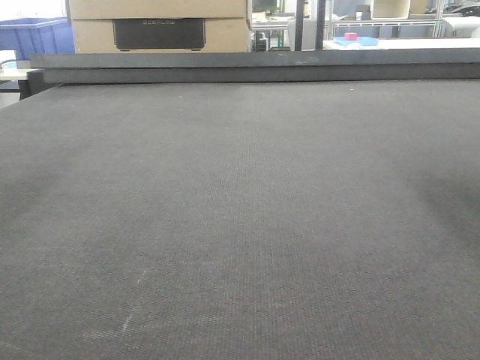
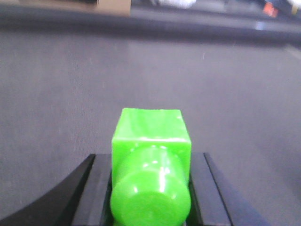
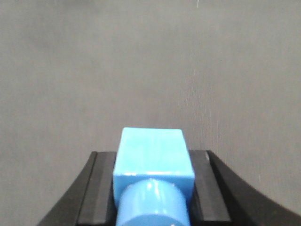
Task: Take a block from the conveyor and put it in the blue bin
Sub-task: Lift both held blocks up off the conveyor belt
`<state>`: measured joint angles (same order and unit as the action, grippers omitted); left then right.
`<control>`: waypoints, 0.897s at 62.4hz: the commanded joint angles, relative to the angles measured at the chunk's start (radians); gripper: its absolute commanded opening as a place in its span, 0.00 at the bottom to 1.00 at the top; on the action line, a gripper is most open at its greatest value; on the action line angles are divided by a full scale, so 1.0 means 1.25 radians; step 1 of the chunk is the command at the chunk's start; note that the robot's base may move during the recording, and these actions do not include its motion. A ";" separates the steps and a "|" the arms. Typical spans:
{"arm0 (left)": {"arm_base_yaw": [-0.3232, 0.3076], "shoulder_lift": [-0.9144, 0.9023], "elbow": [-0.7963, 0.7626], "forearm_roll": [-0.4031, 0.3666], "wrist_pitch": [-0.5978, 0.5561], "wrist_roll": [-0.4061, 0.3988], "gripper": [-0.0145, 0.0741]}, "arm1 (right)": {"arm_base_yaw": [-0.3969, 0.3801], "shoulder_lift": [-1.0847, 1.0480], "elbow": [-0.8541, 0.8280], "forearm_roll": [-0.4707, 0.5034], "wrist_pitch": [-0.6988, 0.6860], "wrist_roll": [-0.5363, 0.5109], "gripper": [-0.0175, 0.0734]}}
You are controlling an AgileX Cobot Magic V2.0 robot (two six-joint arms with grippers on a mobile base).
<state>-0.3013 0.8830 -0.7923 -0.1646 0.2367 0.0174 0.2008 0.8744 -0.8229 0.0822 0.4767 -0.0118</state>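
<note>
dark grey conveyor (image 1: pixel 240 225) fills most of the front view. left gripper (image 2: pixel 150 162) is clamped on a green block (image 2: pixel 151 129), right gripper (image 3: pixel 153 165) is gripping a blue block (image 3: pixel 153 148).

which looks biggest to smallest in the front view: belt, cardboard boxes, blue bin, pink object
1. belt
2. cardboard boxes
3. blue bin, partly hidden behind the boxes
4. pink object
Apparent size only: the belt is nearest the camera.
</note>
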 commanded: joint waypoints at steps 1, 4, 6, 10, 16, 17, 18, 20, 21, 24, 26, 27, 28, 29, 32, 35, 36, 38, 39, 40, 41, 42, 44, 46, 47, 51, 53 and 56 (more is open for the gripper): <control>-0.005 -0.049 0.025 0.018 -0.018 0.004 0.04 | 0.002 -0.066 0.067 -0.004 -0.127 -0.006 0.01; -0.005 -0.077 0.039 0.048 -0.018 0.004 0.04 | 0.002 -0.100 0.107 -0.004 -0.184 -0.006 0.01; -0.005 -0.094 0.045 0.073 -0.018 0.004 0.04 | 0.002 -0.115 0.127 -0.006 -0.208 -0.006 0.01; -0.005 -0.117 0.055 0.132 -0.018 0.004 0.04 | 0.002 -0.152 0.154 -0.009 -0.227 -0.006 0.01; -0.005 -0.150 0.056 0.181 -0.026 0.004 0.04 | 0.002 -0.188 0.159 -0.009 -0.220 -0.006 0.01; -0.005 -0.154 0.056 0.181 -0.033 0.004 0.04 | 0.002 -0.192 0.159 -0.009 -0.222 -0.006 0.01; -0.005 -0.158 0.056 0.181 -0.035 0.004 0.04 | 0.002 -0.198 0.159 -0.009 -0.225 -0.006 0.01; -0.005 -0.165 0.056 0.181 -0.047 0.004 0.04 | 0.002 -0.207 0.159 -0.009 -0.236 -0.006 0.01; -0.005 -0.171 0.056 0.181 -0.052 0.004 0.04 | 0.002 -0.208 0.159 -0.009 -0.244 -0.006 0.01; -0.005 -0.181 0.056 0.181 -0.069 0.004 0.04 | 0.002 -0.217 0.159 -0.009 -0.271 -0.006 0.01; -0.005 -0.187 0.056 0.181 -0.079 0.004 0.04 | 0.002 -0.223 0.157 -0.009 -0.287 -0.006 0.01; -0.005 -0.189 0.056 0.179 -0.080 0.004 0.04 | 0.002 -0.225 0.157 -0.009 -0.296 -0.006 0.01; -0.005 -0.191 0.056 0.176 -0.083 0.004 0.04 | 0.002 -0.227 0.157 -0.009 -0.302 -0.006 0.01; -0.005 -0.193 0.056 0.176 -0.083 0.004 0.04 | 0.002 -0.231 0.157 -0.009 -0.309 -0.006 0.01; -0.005 -0.203 0.056 0.176 -0.084 0.004 0.04 | 0.002 -0.234 0.157 -0.009 -0.314 -0.006 0.01; -0.005 -0.210 0.056 0.176 -0.083 0.004 0.04 | 0.002 -0.239 0.157 -0.009 -0.316 -0.006 0.01; -0.005 -0.211 0.056 0.176 -0.083 0.004 0.04 | 0.002 -0.241 0.157 -0.009 -0.316 -0.006 0.01; -0.005 -0.216 0.056 0.174 -0.083 0.004 0.04 | 0.002 -0.243 0.157 -0.009 -0.316 -0.006 0.01; -0.005 -0.219 0.056 0.172 -0.083 0.004 0.04 | 0.002 -0.245 0.157 -0.009 -0.316 -0.006 0.01; -0.005 -0.223 0.056 0.170 -0.083 0.004 0.04 | 0.002 -0.246 0.157 -0.009 -0.316 -0.006 0.01; -0.005 -0.223 0.056 0.170 -0.083 0.004 0.04 | 0.002 -0.248 0.157 -0.009 -0.318 -0.006 0.01; -0.005 -0.224 0.056 0.170 -0.083 0.004 0.04 | 0.002 -0.250 0.157 -0.009 -0.318 -0.006 0.01; -0.005 -0.228 0.056 0.170 -0.081 0.004 0.04 | 0.002 -0.252 0.157 -0.009 -0.319 -0.006 0.01; -0.005 -0.230 0.056 0.170 -0.081 0.004 0.04 | 0.002 -0.252 0.157 -0.009 -0.319 -0.006 0.01; -0.005 -0.229 0.056 0.170 -0.079 0.004 0.04 | 0.002 -0.252 0.157 -0.009 -0.319 -0.006 0.01; -0.005 -0.229 0.056 0.170 -0.077 0.004 0.04 | 0.002 -0.252 0.157 -0.009 -0.319 -0.006 0.01; -0.005 -0.229 0.056 0.170 -0.077 0.004 0.04 | 0.002 -0.252 0.157 -0.009 -0.319 -0.006 0.01; -0.005 -0.229 0.056 0.170 -0.077 0.004 0.04 | 0.002 -0.252 0.157 -0.009 -0.319 -0.006 0.01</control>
<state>-0.3013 0.6032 -0.7239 0.0502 0.1555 0.0180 0.2008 0.5675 -0.6274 0.0781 0.1047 -0.0157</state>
